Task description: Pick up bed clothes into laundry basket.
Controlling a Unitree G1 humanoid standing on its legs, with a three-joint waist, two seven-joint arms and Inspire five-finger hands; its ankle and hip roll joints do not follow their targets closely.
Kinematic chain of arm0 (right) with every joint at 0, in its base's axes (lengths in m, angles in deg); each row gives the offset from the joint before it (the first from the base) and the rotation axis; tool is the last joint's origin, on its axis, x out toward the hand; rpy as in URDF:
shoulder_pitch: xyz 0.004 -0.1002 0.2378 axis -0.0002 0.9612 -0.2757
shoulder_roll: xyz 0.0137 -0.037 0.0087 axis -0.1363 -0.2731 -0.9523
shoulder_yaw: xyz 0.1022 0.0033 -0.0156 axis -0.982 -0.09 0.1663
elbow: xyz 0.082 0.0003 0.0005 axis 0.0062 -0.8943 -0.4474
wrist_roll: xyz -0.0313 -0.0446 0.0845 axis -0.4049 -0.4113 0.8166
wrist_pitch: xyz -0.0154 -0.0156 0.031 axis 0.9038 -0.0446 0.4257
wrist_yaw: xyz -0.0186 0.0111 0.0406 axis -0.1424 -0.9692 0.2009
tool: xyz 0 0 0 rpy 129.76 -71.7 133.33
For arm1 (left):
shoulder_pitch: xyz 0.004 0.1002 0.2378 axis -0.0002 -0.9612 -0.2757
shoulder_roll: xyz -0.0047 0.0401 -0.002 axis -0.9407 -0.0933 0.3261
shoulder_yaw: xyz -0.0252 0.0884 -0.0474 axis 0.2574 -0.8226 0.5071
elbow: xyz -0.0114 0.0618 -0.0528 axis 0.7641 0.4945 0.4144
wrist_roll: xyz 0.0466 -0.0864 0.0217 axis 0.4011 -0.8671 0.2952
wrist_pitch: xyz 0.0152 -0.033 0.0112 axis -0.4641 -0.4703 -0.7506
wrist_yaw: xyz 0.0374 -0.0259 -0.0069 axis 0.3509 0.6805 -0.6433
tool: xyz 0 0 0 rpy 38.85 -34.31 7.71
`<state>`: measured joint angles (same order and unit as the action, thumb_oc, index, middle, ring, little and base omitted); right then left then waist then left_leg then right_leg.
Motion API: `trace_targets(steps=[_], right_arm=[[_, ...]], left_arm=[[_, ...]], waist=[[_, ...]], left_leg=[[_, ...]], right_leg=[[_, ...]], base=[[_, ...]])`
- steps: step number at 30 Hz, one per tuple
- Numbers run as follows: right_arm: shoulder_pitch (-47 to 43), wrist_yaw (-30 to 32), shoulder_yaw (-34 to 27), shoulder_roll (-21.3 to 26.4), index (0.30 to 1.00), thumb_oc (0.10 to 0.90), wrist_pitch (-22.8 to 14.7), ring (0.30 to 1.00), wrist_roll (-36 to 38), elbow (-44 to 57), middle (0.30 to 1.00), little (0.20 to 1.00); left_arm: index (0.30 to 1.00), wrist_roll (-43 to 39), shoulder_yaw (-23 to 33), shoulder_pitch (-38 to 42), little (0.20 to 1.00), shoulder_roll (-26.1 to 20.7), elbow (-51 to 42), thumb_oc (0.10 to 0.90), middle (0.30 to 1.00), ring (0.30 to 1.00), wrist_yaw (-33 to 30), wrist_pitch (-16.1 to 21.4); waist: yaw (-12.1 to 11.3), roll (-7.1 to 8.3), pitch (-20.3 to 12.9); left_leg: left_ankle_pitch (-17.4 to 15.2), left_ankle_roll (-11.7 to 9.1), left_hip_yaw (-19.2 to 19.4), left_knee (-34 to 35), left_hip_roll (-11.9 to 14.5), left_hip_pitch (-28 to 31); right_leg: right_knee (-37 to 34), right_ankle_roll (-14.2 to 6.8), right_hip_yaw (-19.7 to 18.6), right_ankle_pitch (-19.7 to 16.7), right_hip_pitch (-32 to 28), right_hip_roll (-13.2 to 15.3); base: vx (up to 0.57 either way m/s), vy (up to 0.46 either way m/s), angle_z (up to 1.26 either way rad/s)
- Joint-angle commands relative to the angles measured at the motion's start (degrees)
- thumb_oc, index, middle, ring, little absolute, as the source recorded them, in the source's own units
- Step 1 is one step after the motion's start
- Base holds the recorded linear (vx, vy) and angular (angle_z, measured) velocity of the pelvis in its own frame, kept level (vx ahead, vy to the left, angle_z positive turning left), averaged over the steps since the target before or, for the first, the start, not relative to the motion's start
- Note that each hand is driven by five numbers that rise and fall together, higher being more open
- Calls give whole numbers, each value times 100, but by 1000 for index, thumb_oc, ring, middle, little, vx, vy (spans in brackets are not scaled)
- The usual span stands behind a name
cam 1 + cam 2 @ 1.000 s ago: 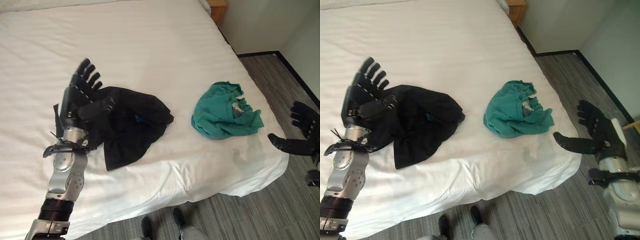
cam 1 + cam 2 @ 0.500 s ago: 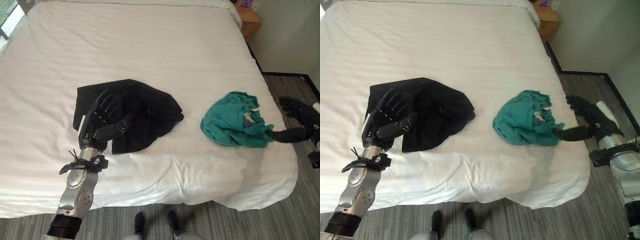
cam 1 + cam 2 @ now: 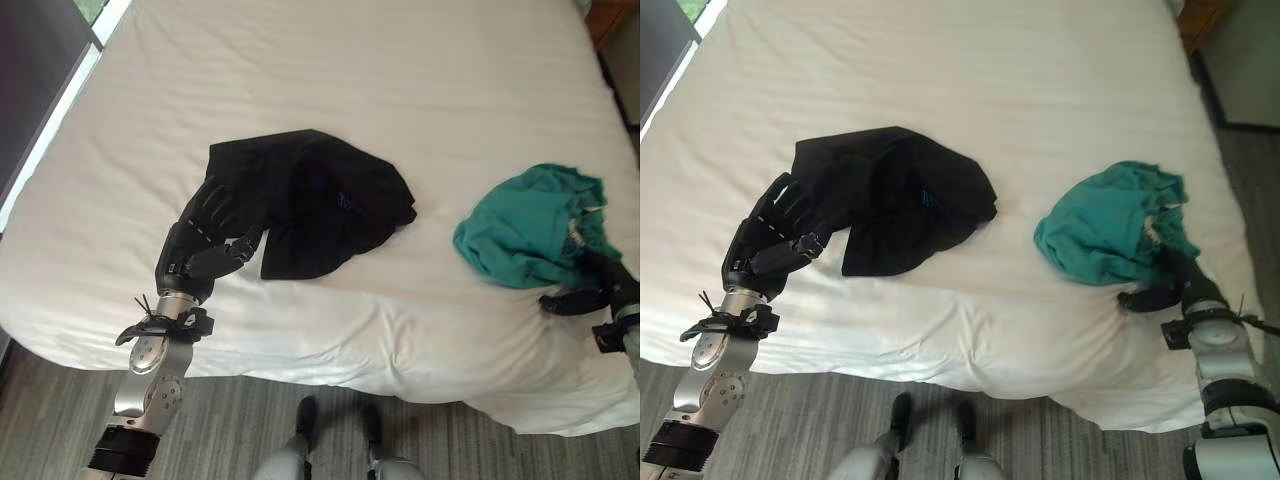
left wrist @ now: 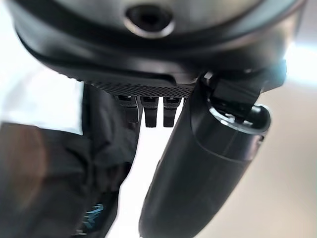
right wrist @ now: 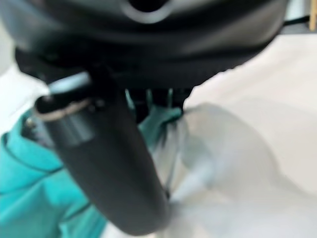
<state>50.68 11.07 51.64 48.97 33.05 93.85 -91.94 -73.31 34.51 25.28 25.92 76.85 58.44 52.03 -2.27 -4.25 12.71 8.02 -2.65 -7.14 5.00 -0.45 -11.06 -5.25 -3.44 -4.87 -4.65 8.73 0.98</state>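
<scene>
A crumpled black garment (image 3: 320,195) lies on the white bed (image 3: 330,60), left of the middle. My left hand (image 3: 200,245) rests at its near left edge, fingers straight and touching the cloth, thumb out to the side; the left wrist view shows the black cloth (image 4: 59,183) just past the fingers. A bunched teal garment (image 3: 1110,228) lies near the bed's right edge. My right hand (image 3: 1180,280) sits at its near right corner, fingers reaching into the teal folds (image 5: 29,173), thumb stretched along the sheet.
The bed's front edge (image 3: 400,360) drops to grey plank floor (image 3: 790,440). A dark window strip (image 3: 35,70) runs along the bed's left side. A wooden nightstand corner (image 3: 1198,12) stands at the far right.
The camera has swung left and downward. My left hand has settled lower at the black garment's left edge. My right hand has moved in from beyond the bed's edge to the teal garment.
</scene>
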Motion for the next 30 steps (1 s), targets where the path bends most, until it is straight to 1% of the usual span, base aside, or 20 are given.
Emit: trace_targets(steps=[1,3,5,6,7,9,10,11,12,16,17,19,21,23,24,25,27,28,29,30], right_arm=[[-1195,158,511,191,900,800,-373,900,382,507,900,900],[-1339,129,570,207,900,800,-389,900,500,587,900,900],[-1692,14,844,341,900,800,-382,900,638,596,900,900],[-1716,11,866,342,900,800,-383,900,643,585,900,900],[-1918,-111,1068,491,900,800,-386,900,688,666,900,900],[-1989,-180,1158,541,900,800,-385,900,727,711,900,900],[-2090,-283,1323,679,900,800,-374,900,684,815,900,900],[-2116,-278,1363,693,900,800,-382,900,705,831,900,900],[-2144,-440,1540,819,900,800,-369,900,687,926,900,900],[-2137,-754,1831,991,900,800,-304,900,678,974,900,900],[-2147,-755,1840,991,900,800,-305,900,679,970,900,900],[-2211,-1019,2189,1071,900,800,-219,900,575,914,900,900],[-2284,-1083,2341,1061,900,800,-203,900,516,890,900,900],[-2404,-1282,2700,1045,900,800,-118,900,366,841,900,900],[-2425,-1283,2719,1042,900,800,-120,900,369,834,900,900],[-2512,-1354,2883,1036,900,800,-77,900,293,842,900,900],[-3070,-1740,3767,1118,900,800,228,900,-297,708,900,900],[-3141,-1745,3835,1109,900,800,228,900,-290,688,900,900],[-3530,-1925,4288,1052,900,800,419,900,-611,472,900,900],[-3574,-1929,4331,1046,900,800,420,900,-606,461,900,900]], left_arm=[[900,-161,47,220,900,-76,-564,800,900,900,278,448],[900,-184,25,178,900,-54,-538,800,900,900,275,445],[900,-211,-11,122,900,-48,-548,800,900,900,294,424],[900,-211,-4,121,900,-42,-549,800,900,900,294,424],[900,-213,-12,87,900,-59,-566,800,900,900,343,401],[900,-231,-12,74,900,-45,-568,800,900,900,369,390],[900,-257,-40,53,900,-46,-571,800,900,900,416,375],[900,-259,-39,39,900,-17,-562,800,900,900,423,372],[900,-262,-49,32,900,2,-512,800,900,900,452,341],[900,-298,-112,96,900,13,-394,800,900,900,539,323],[900,-299,-111,97,900,15,-391,800,900,900,541,325],[900,-329,-127,142,900,-15,-324,800,900,900,588,298],[900,-327,-130,171,900,-32,-316,800,900,900,606,292],[900,-347,-145,227,900,-68,-256,800,900,900,632,286],[900,-348,-140,226,900,-64,-255,800,900,900,633,286],[900,-357,-142,244,900,-66,-225,800,900,900,640,277],[900,-323,-143,283,900,-115,-108,800,900,900,656,242],[900,-323,-124,279,900,-94,-106,800,900,900,657,243],[900,-262,-140,324,900,-123,-65,800,900,900,645,225],[900,-261,-127,322,900,-109,-65,800,900,900,645,225]], waist=[[-383,113,-268],[-403,124,-274],[-434,183,-275],[-430,177,-268],[-422,228,-262],[-403,245,-253],[-384,299,-260],[-360,302,-255],[-315,345,-259],[-215,420,-262],[-213,418,-258],[-173,462,-272],[-162,463,-273],[-144,479,-286],[-139,475,-283],[-127,485,-286],[-119,544,-321],[-102,524,-316],[-101,552,-328],[-90,538,-323]], left_leg=[[-463,-231,-34,0,-3,242],[-471,-233,-39,0,9,267],[-492,-241,-25,0,45,345],[-493,-241,-23,0,46,351],[-502,-248,-13,0,73,385],[-513,-250,-5,0,84,404],[-525,-253,5,0,100,426],[-535,-250,11,0,107,448],[-549,-253,25,0,118,484],[-575,-257,46,0,130,562],[-575,-257,46,0,130,565],[-590,-258,60,0,140,601],[-593,-258,69,0,142,610],[-597,-264,92,0,148,636],[-597,-264,92,0,148,637],[-600,-267,103,0,148,654],[-604,-283,125,0,150,673],[-605,-283,127,0,150,675],[-605,-287,148,0,154,686],[-605,-287,148,0,154,688]], right_leg=[[25,-300,-218,305,-109,247],[25,-293,-224,318,-136,231],[25,-275,-247,349,-241,188],[25,-275,-250,350,-246,187],[25,-265,-250,366,-281,170],[25,-256,-250,376,-296,159],[25,-249,-255,383,-313,149],[25,-246,-261,390,-331,147],[25,-240,-265,399,-364,139],[25,-226,-271,416,-431,131],[25,-226,-271,417,-434,131],[25,-212,-282,421,-460,133],[25,-209,-286,419,-466,137],[25,-205,-298,423,-489,144],[25,-205,-299,423,-490,144],[25,-203,-307,422,-503,145],[25,-187,-323,417,-519,154],[25,-187,-324,418,-521,154],[25,-175,-334,414,-535,155],[25,-175,-334,414,-537,154]], base=[[52,-33,-1],[68,-34,-3],[73,-42,-4],[33,-25,-5],[23,-19,-5],[12,-10,-2],[0,0,0],[35,-9,2],[0,0,0],[9,-2,0],[0,0,0],[0,0,0],[0,0,0],[0,0,0],[0,0,0],[30,0,0],[39,5,-2],[33,9,-2],[0,0,0],[34,6,1]])
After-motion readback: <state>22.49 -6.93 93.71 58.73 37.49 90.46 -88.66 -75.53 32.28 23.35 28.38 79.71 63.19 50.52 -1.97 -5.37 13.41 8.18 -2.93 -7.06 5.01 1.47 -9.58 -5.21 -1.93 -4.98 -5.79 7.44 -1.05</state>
